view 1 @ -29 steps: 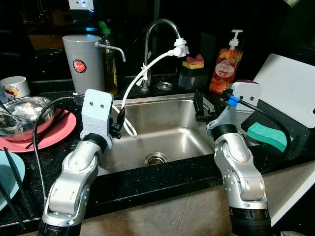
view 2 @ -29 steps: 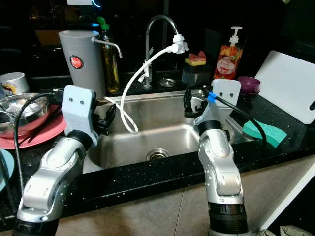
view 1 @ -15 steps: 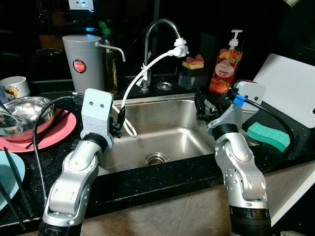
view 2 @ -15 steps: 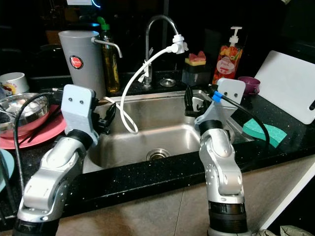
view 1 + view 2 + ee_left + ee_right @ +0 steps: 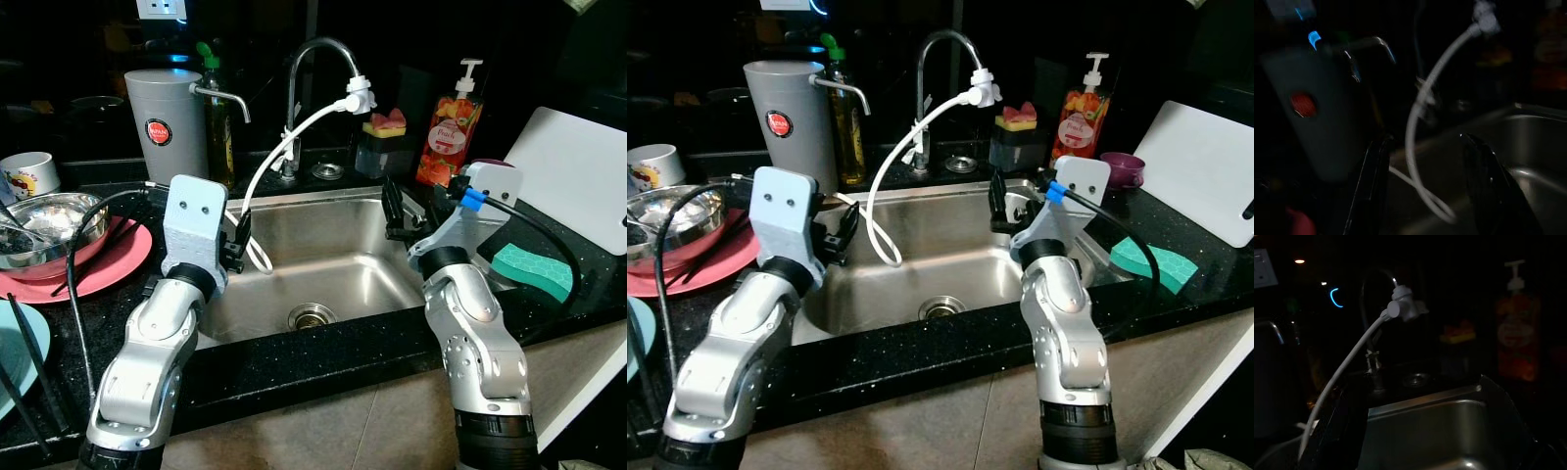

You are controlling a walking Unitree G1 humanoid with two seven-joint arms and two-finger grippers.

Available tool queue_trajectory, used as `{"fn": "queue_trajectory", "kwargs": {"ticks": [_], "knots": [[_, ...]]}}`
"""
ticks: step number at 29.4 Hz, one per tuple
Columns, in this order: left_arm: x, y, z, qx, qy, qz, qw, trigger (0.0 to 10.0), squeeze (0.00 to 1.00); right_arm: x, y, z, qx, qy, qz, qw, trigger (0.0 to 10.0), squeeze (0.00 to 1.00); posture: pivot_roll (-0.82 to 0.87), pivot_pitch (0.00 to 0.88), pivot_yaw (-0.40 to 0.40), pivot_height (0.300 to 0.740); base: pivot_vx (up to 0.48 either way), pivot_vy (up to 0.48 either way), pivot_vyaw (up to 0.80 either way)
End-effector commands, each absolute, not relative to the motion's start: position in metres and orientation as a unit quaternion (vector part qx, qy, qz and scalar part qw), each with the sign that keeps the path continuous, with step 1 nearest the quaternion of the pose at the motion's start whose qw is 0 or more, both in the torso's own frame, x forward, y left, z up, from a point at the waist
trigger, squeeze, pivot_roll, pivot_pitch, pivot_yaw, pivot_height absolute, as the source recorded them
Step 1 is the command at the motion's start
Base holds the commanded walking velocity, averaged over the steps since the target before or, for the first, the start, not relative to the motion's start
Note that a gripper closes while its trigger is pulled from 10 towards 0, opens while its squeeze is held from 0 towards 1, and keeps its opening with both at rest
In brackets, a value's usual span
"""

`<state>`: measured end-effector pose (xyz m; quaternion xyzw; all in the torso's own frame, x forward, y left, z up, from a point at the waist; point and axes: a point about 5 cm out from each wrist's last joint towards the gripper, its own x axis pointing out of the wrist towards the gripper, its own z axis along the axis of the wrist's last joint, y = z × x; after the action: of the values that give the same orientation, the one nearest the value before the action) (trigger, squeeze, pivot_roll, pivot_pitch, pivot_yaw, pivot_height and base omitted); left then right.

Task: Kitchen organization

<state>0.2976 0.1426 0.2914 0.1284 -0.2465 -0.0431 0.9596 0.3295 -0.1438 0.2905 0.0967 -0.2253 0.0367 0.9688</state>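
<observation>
A steel bowl [image 5: 49,220] sits on a pink plate [image 5: 108,264] on the black counter at the left, beside a white cup [image 5: 27,174] and a blue plate [image 5: 15,352] with chopsticks [image 5: 34,372]. A green sponge [image 5: 534,269] lies right of the steel sink [image 5: 343,264]. My left gripper [image 5: 238,245] hovers open over the sink's left rim, holding nothing; its fingers [image 5: 1371,191] stand apart. Over the sink's right rim my right gripper [image 5: 392,208] is open too, and holds nothing.
A faucet [image 5: 313,59] with a white hose [image 5: 284,152] arches over the sink. Behind stand a grey dispenser [image 5: 167,127], a soap bottle [image 5: 451,127] and a sponge holder [image 5: 384,147]. A white cutting board [image 5: 578,181] leans at the right, near a purple bowl [image 5: 1122,168].
My right gripper swayed slightly to the right and back to the left over the sink's rim. The left arm has stayed where it was.
</observation>
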Motion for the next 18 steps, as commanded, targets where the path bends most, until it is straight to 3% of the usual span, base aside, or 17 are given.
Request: {"fn": "queue_trajectory", "kwargs": {"ticks": [1,3,7,18], "knots": [[0.290,0.144,0.290,0.157,-0.261,-0.039,0.952,10.0,0.00,0.327,-0.148,0.292,0.080,-0.236,0.031,0.968,10.0,0.00,0.07,0.068,-0.066,0.740,0.000,0.000,0.00],[0.289,0.144,0.289,0.161,-0.261,-0.037,0.951,10.0,0.00,0.327,-0.149,0.292,0.074,-0.237,0.032,0.968,10.0,0.00,0.07,0.068,-0.066,0.740,0.000,0.000,0.00],[0.287,0.170,0.295,0.145,-0.252,0.019,0.957,10.0,0.00,0.326,-0.149,0.286,0.071,-0.229,0.035,0.970,10.0,0.00,0.08,0.071,-0.073,0.740,0.000,0.000,0.00],[0.290,0.169,0.299,0.143,-0.264,0.018,0.954,10.0,0.00,0.331,-0.142,0.290,0.070,-0.235,0.046,0.968,10.0,0.00,0.09,0.059,-0.076,0.740,0.000,0.000,0.00]]}}
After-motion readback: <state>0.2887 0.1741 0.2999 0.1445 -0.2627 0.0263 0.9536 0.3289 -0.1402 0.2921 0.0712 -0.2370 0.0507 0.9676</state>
